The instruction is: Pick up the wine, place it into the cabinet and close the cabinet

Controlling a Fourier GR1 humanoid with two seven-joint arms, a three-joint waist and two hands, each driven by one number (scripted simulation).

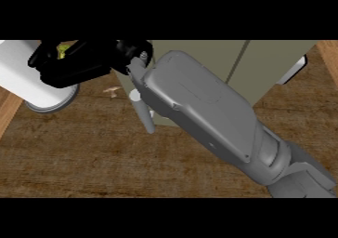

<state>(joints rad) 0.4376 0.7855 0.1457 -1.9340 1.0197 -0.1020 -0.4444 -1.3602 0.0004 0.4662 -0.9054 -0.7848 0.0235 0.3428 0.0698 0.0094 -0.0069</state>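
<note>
The wine [24, 76] shows as a big white cylinder with a grey round end, lying tilted at the upper left. A yellow-green patch shows between the fingers where my right hand [75, 62] curls round it and covers its upper part. My grey right forearm [213, 116] runs from the lower right corner up to that hand. The cabinet [268, 65] has grey-green doors and stands along the top, partly behind the forearm. One grey bar handle [146, 118] pokes out beside the arm. Whether the doors stand open I cannot tell. My left hand does not show.
The brown wooden counter [96, 158] fills the lower half. A small tan object [111, 91] lies near the cabinet's foot. A white handle [295, 69] sits on the cabinet's right side. Lighter wood strips border the left [3, 114] and right [333, 60].
</note>
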